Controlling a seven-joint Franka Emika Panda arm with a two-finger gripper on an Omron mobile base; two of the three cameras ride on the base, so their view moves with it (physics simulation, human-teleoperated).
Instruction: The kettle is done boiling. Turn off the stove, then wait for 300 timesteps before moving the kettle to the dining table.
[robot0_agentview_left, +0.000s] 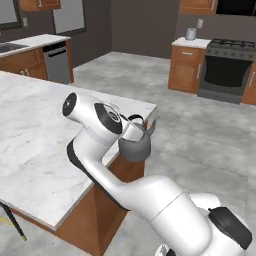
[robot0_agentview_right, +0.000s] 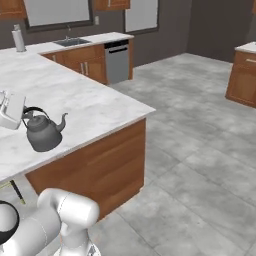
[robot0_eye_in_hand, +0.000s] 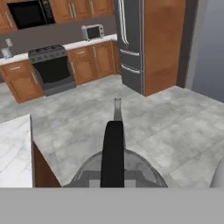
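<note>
Carrying the kettle (robot0_agentview_right: 44, 131) by its arched black loop handle, the gripper (robot0_agentview_left: 131, 131) is clamped closed on that handle, jaws pinched tight around the thin bar. Kettle hangs at the near corner of the dining table (robot0_agentview_left: 35, 145). From the left base view it looks just off the table's corner, over the floor; from the right base view it looks over the marble top near the edge. Cannot tell which, and cannot tell if the base touches marble.

Handling, as a guess: rigid metal body, smooth and likely slippery, so the handle is the right hold. A grip at the top middle of the arch keeps the body hanging level below; an off-centre grip would let it swing and tip toward the spout. Probably moderately heavy if water is inside. Spout points away from the arm, past the table corner. Hand view looks straight down the handle and over the lid to the spout.

Containers: kettle lid is on, so contents are hidden. A small grey canister (robot0_agentview_left: 191, 33) sits on the counter beside the stove (robot0_agentview_left: 227, 70), well away from the table; contents too small to see. The stove's burners look bare.

Likely step: setting the kettle down on the table.
</note>
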